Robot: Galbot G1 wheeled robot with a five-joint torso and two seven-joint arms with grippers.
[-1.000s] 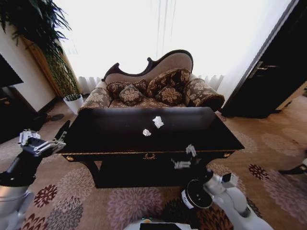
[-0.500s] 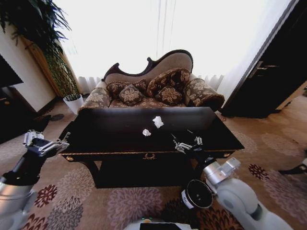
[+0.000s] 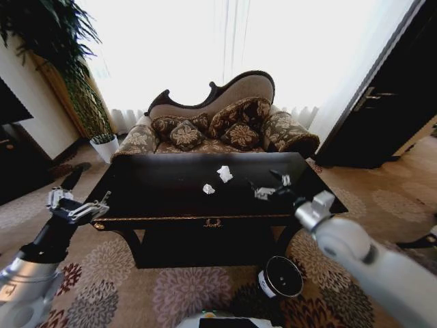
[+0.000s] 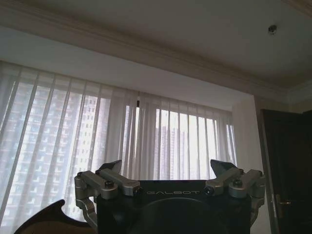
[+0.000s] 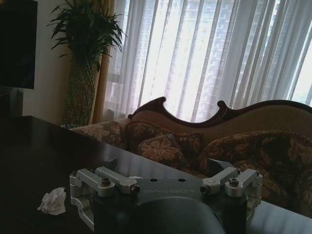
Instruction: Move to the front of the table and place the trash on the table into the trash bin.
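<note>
Two crumpled paper wads, the trash, lying mid-table, one slightly nearer and left of the other; no can visible. Trash bin down on the carpet, near right of the table front, presumably for an easy drop. Right gripper above the tabletop right of the wads, jaws spread, empty, seemingly reaching. Left gripper off the near-left corner, jaws apart, holding nothing.

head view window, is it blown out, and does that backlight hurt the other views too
In the head view the sheer-curtained window is blown out to white, and the glossy dark wooden table mirrors it as a pale sheen, though the crumpled white paper wads stay readable. In the left wrist view the open left gripper is silhouetted against bright curtains. In the right wrist view the table is near black beside one wad.
</note>
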